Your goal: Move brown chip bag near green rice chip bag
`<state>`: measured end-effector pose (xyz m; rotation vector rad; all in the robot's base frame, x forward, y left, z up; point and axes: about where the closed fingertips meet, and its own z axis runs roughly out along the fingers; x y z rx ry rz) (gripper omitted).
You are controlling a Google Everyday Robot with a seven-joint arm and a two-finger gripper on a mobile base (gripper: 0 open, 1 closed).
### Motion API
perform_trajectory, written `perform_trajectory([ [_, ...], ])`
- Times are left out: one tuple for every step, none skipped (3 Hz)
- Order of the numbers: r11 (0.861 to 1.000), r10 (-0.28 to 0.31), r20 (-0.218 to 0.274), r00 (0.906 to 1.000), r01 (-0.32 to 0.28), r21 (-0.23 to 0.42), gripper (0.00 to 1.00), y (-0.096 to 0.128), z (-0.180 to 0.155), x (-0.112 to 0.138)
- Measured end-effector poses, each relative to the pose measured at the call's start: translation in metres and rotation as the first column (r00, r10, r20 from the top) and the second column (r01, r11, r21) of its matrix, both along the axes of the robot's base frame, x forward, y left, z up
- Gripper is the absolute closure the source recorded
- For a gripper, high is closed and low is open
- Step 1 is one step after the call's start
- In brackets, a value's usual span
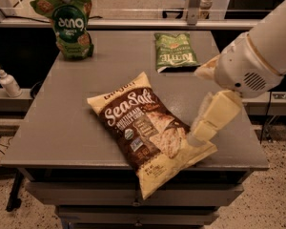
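End effector sits right of centre, low over the lower-right part of the brown chip bag, close to or touching it; it is wide open. Bag lies flat and slanted at centre-bottom of the grey surface, its lower end overhanging the front edge, well apart from the green rice chip bag standing upper left. Likely light, puffy, crinkly and slick with breakable chips inside, so pinch a side edge or corner seam gently, not the middle.
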<state>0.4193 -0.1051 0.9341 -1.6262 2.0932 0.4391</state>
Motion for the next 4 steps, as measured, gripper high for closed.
perform_trajectory([
  [0.994,0.032,-0.043,0.9986,-0.027,0.111,0.0,0.041,-0.009,-0.009],
  [0.981,0.032,-0.087,0.9957,-0.015,0.195,0.0,0.062,-0.03,-0.014],
  [0.971,0.024,-0.122,0.9922,0.006,0.241,0.0,0.071,-0.049,-0.016],
  [0.966,0.014,-0.153,0.9881,0.026,0.257,0.0,0.069,-0.066,-0.018],
])
